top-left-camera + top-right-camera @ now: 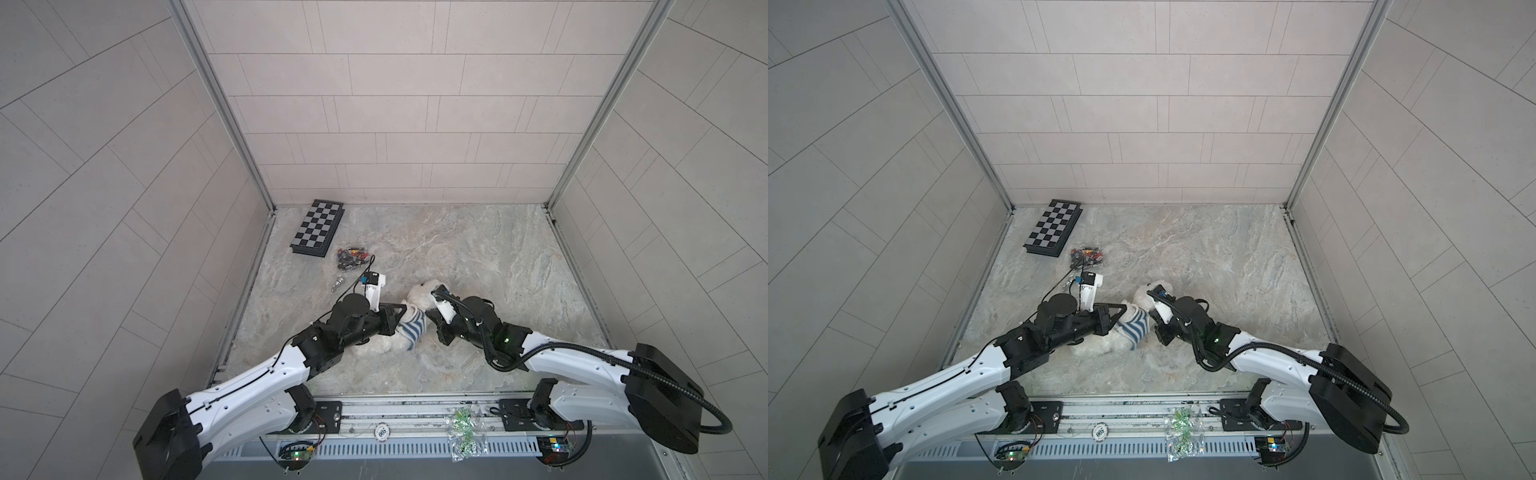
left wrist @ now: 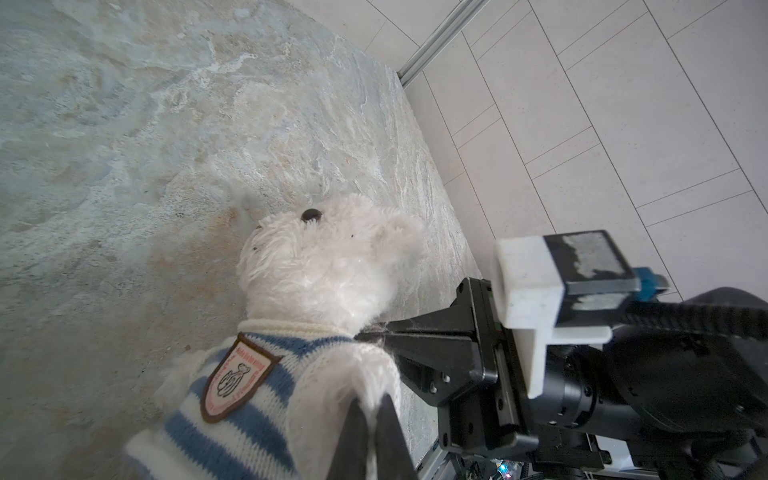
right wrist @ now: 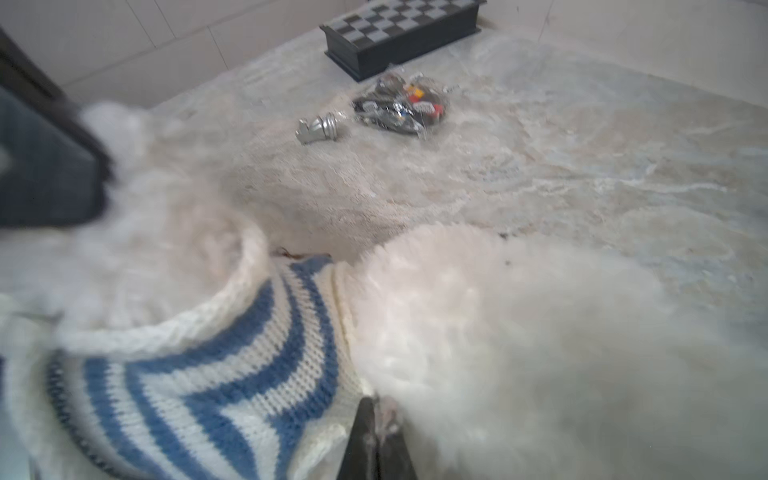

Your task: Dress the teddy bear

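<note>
Table point(image 1: 478, 257): bear point(image 1: 424, 293) lies mid-front, between both arms. Shirt point(image 2: 249, 415) is over the head, collar point(image 2: 286, 326) at the neck, badge point(image 2: 237, 382) on the chest, so mostly done. Left gripper point(image 2: 370, 409) clamped on a sleeve point(image 2: 320, 390); right gripper point(image 3: 376, 409) pinched shut at the collar. We reckon what's left: confirm both arms through, tug hem down.
</note>
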Motion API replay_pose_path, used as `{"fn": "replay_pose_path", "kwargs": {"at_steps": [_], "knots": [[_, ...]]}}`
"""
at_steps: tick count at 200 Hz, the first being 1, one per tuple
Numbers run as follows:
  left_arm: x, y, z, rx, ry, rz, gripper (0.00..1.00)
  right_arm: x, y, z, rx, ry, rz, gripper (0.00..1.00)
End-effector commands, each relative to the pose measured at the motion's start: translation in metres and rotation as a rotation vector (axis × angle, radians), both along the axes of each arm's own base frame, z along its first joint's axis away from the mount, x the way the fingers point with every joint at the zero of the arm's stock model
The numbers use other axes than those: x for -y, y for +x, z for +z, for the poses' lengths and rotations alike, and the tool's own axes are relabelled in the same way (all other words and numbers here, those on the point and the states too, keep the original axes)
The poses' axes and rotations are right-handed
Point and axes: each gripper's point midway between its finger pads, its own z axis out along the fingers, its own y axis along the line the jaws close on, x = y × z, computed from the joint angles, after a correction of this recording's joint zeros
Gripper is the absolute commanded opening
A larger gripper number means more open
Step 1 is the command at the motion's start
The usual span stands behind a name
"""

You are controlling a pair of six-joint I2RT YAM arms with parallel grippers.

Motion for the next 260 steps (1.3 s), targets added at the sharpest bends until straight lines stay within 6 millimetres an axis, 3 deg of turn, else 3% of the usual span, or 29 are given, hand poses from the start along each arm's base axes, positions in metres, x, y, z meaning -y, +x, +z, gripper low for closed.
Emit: {"fn": "replay_pose_path", "kwargs": {"at_steps": [1, 37, 68, 108, 138, 198, 260], "knots": [[-0.003, 0.001, 0.026, 0.073, -0.059, 0.015, 0.0, 0.04, 0.002, -0.041, -0.077, -0.193, -0.116, 0.0], [-0.002, 0.001, 0.031, 0.08, -0.07, 0.008, 0.0, 0.037, -0.002, -0.033, -0.059, -0.19, -0.074, 0.0], [0.005, 0.001, 0.032, 0.067, -0.1, -0.007, 0.0, 0.019, -0.007, -0.004, -0.027, -0.099, 0.009, 0.0], [0.007, 0.002, 0.036, 0.059, -0.12, -0.001, 0.0, 0.001, -0.03, 0.051, 0.162, 0.021, 0.136, 0.27], [0.009, 0.003, 0.034, 0.047, -0.124, -0.002, 0.0, -0.008, -0.046, 0.074, 0.235, 0.054, 0.197, 0.36], [0.011, 0.01, 0.038, 0.032, -0.136, 0.028, 0.0, -0.056, -0.076, 0.08, 0.313, 0.045, 0.314, 0.37], [0.015, 0.016, 0.034, 0.003, -0.153, 0.053, 0.0, -0.074, -0.059, 0.077, 0.316, 0.078, 0.209, 0.39]]}}
